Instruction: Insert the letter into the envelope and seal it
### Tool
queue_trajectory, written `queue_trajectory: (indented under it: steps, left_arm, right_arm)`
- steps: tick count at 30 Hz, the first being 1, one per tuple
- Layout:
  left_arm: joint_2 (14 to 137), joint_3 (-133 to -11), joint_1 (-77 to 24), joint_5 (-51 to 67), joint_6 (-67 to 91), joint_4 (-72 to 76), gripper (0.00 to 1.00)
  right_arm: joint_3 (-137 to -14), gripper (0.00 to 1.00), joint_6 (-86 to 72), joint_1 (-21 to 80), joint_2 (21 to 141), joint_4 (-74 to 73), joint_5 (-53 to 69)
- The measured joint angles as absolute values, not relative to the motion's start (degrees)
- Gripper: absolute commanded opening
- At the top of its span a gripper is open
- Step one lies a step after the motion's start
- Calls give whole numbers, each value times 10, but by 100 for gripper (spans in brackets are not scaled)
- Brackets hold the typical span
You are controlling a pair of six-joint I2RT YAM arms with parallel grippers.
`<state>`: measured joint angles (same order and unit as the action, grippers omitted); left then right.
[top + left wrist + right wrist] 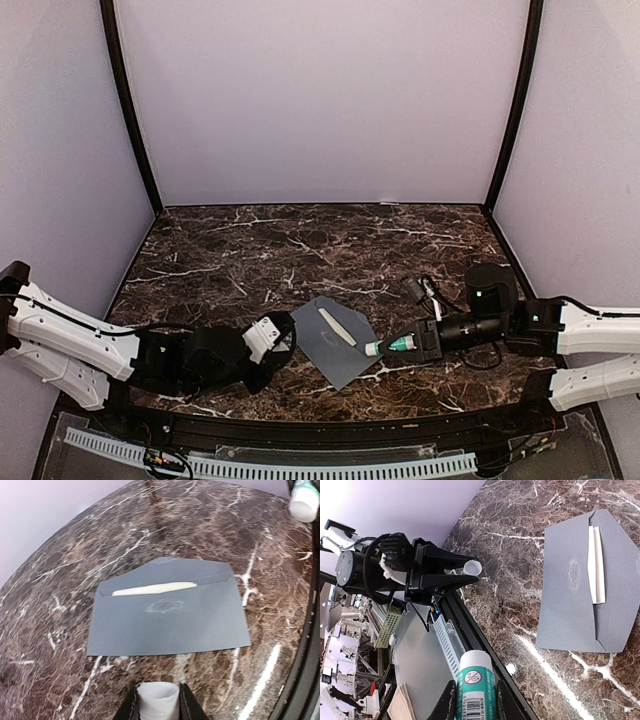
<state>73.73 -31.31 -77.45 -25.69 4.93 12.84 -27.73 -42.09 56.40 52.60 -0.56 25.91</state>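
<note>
From above, the envelope point(338, 352) lies flat on the desk point(250, 250) between both arms. Its flap is open and the letter point(335, 325) is tucked inside, showing only as a pale strip at the mouth. In the left wrist view, the left jaws are clamped on a small white cap point(158, 699). In the right wrist view, the right jaws grip a glue stick point(476, 685).
</note>
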Motion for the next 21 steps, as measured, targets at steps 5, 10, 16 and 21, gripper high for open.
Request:
queue_trajectory:
  steps: [5,10,16,21]
  left_arm:
    - [707,-251,-752,-346,130,168,0]
    - [691,-198,-687,-394,214,197,0]
    - [703,-152,-663,-431,268,259,1]
    - [760,-148,-658,-445,292,303,3]
  right_arm:
    - [-277,0,-425,564,534,26,241]
    - [-266,0,-430,564,535,73,225]
    - [-253,0,-436,564,551,108,216]
    - [-249,0,-436,564,565,124,211]
